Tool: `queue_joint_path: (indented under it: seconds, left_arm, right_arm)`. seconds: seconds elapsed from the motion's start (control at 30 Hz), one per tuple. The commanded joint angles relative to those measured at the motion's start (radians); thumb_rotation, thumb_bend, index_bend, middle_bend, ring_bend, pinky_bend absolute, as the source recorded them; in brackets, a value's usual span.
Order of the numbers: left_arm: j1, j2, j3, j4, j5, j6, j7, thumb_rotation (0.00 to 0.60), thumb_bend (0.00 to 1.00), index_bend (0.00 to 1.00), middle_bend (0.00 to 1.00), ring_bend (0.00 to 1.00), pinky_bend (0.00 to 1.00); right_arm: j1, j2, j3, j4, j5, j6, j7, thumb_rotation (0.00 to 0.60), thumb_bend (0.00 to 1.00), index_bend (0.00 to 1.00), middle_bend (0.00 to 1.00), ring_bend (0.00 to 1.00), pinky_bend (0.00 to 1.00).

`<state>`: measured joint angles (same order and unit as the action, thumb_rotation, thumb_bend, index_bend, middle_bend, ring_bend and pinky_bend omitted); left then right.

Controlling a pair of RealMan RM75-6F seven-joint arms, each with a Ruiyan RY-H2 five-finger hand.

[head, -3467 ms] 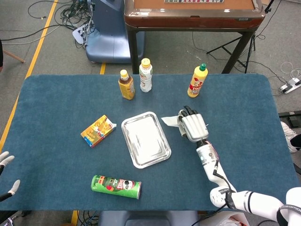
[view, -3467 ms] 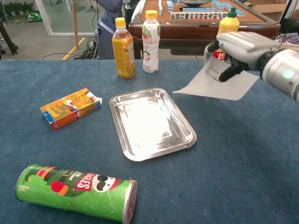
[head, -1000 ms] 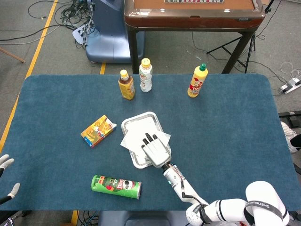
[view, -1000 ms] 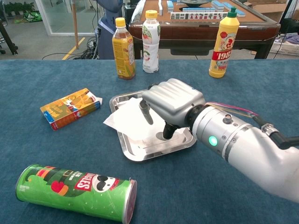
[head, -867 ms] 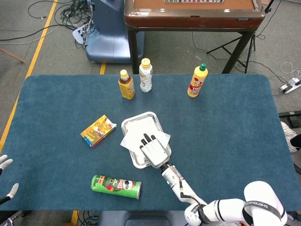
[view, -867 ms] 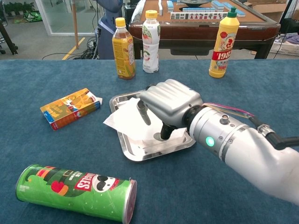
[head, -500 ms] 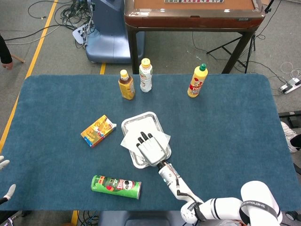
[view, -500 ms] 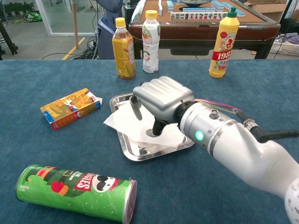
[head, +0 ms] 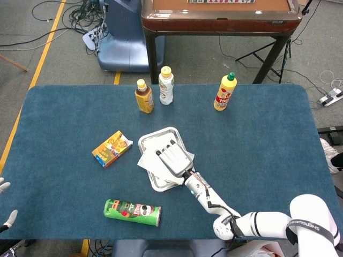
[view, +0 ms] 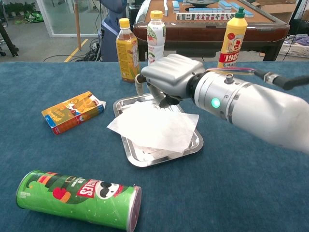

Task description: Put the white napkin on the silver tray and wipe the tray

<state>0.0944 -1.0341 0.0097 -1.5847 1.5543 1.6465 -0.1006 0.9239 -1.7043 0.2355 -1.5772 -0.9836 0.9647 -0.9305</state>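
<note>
Blue carpet-like cloth covers the table (head: pixel 268 139), and on its near part a green cylindrical crisp can (view: pixel 77 198) is laid on its side. Beyond it, the flat silver metal tray (view: pixel 193 146) is seen at the middle of the table, with the thin white paper napkin (view: pixel 154 125) spread over it; the napkin is lightly creased and set askew, so that one corner hangs past the tray's left rim while another reaches the right rim. Above the far part of the tray the right hand (view: pixel 166 77) is held with fingers pointing forward; whether the fingertips touch the napkin cannot be told, and nothing is seen gripped in them. To the left of the tray an orange rectangular carton (view: pixel 72 111) is laid flat. At the far edge an amber tea bottle with a yellow cap (view: pixel 127 50), a white-labelled drink bottle (view: pixel 155 43) and a yellow squeeze bottle with a green cap (view: pixel 231 44) are stood upright. Of the left hand (head: pixel 4 203), only pale fingertips are seen, at the head view's left edge.
</note>
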Motion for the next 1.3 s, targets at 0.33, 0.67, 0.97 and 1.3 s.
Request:
queue_joint_path:
  seconds: [0.33,0.67,0.97,1.3]
  left_arm:
    - [0.009,0.008,0.000,-0.011,-0.003,0.011,0.011,0.600,0.27,0.20,0.12,0.12,0.00]
    - [0.014,0.010,0.001,-0.017,-0.003,0.013,0.019,0.600,0.27,0.20,0.12,0.12,0.00]
    - [0.024,0.011,0.003,-0.013,-0.007,0.020,0.011,0.600,0.27,0.20,0.12,0.12,0.00]
    - [0.034,0.011,0.003,-0.002,-0.015,0.026,-0.005,0.600,0.27,0.20,0.12,0.12,0.00]
  right_arm:
    - [0.107,0.037,0.003,-0.028,0.186,-0.104,0.020,0.600,1.00,0.30,0.05,0.00,0.01]
    - [0.179,-0.018,-0.040,0.032,0.187,-0.119,0.031,0.600,1.00,0.31,0.02,0.00,0.00]
    - [0.212,-0.099,-0.092,0.110,0.152,-0.107,0.030,0.600,1.00,0.31,0.02,0.00,0.00]
    - [0.237,-0.169,-0.091,0.210,0.140,-0.116,0.058,0.600,1.00,0.31,0.02,0.00,0.00]
